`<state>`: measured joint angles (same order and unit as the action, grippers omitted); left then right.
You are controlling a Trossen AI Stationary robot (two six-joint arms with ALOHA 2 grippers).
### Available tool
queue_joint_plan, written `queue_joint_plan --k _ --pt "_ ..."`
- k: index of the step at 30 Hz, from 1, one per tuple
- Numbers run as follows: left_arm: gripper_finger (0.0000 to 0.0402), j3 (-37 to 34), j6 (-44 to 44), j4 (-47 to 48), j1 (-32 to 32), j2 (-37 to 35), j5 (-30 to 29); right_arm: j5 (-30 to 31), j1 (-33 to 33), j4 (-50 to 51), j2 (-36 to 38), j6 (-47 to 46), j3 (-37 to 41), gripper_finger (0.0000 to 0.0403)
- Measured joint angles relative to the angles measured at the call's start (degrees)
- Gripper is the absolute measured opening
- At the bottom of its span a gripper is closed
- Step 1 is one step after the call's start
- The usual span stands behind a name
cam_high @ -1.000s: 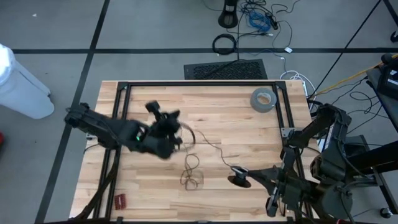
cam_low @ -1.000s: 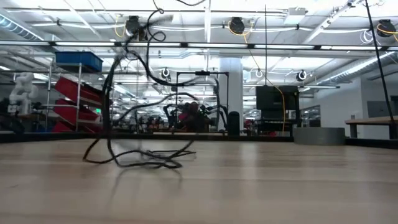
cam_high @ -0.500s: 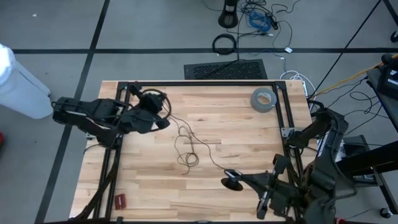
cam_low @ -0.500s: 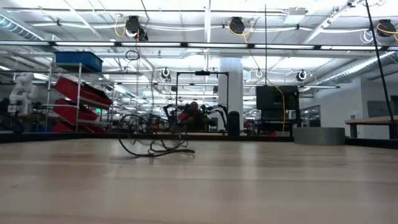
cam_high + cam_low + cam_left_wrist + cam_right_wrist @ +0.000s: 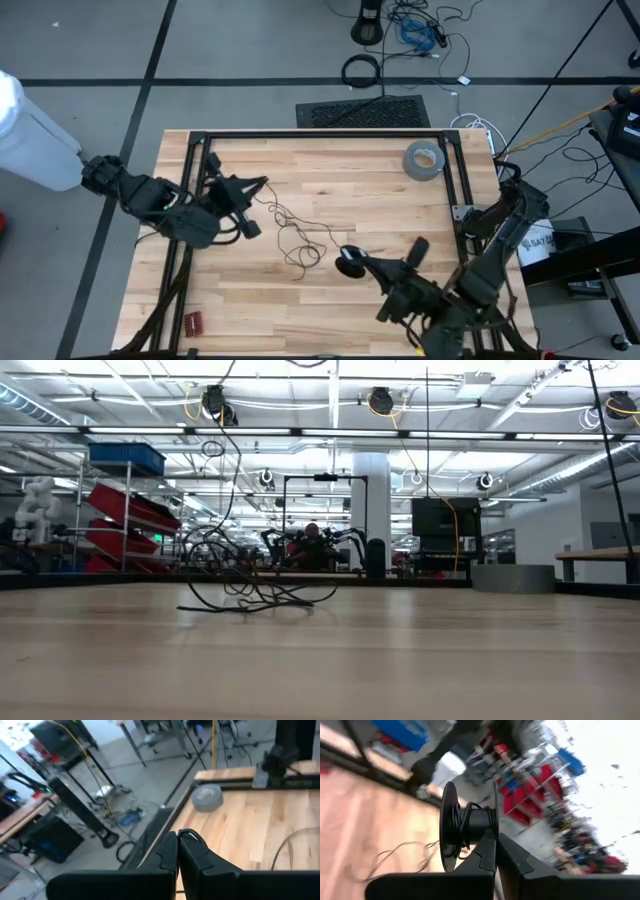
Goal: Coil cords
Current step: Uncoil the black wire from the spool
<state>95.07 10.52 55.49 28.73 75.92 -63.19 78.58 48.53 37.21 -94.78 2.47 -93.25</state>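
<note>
Both arms were dark, near-black machines built of chunky, rounded joint housings linked by slimmer segments. The left arm point(image 5: 160, 200) showed a bulbous shoulder end and a blocky wrist, with dark cabling looped beside it. The right arm point(image 5: 500, 235) looked bulkier, its links angular, with a pale label on one segment. The left gripper point(image 5: 178, 851) had two flat, matte black fingers with chamfered edges rising from a broad black crossbar. The right gripper point(image 5: 496, 851) matched it: two tapered black fingers on a wide dark bar.
</note>
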Motion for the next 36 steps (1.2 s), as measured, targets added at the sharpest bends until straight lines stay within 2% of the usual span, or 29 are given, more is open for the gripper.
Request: queue_joint_plan --k 3,5,13,21,25,30,36 --pt "0.0010 0.00 -1.54 -1.09 2.26 -0.50 -4.81 -5.24 -1.93 4.35 -0.02 -5.57 -0.01 0.0000" --pt "0.0010 0.00 -2.21 -2.51 3.83 -1.39 -5.97 -6.71 -3.14 7.95 -0.08 -8.74 0.00 0.0000" --pt "0.0010 0.02 -10.18 -13.09 11.70 -2.64 -6.31 -6.92 -8.82 20.84 -1.43 -16.72 0.00 0.0000" --pt "0.0010 0.02 -20.22 -24.33 20.09 -2.43 -6.47 -8.36 -15.38 28.50 -1.75 -16.84 0.90 0.0000" --pt "0.0010 0.02 -21.96 -25.60 23.26 -2.47 -9.39 -11.36 -18.12 31.45 -1.73 -18.20 0.90 0.0000" --pt "0.0010 0.02 -23.52 -25.89 26.46 -2.45 -12.35 -11.53 -20.82 32.45 -1.73 -16.70 0.92 0.0000" --pt "0.0010 0.02 -31.77 -34.58 29.71 -2.45 -16.42 -14.48 -24.77 34.13 -1.70 -14.44 0.92 0.0000"
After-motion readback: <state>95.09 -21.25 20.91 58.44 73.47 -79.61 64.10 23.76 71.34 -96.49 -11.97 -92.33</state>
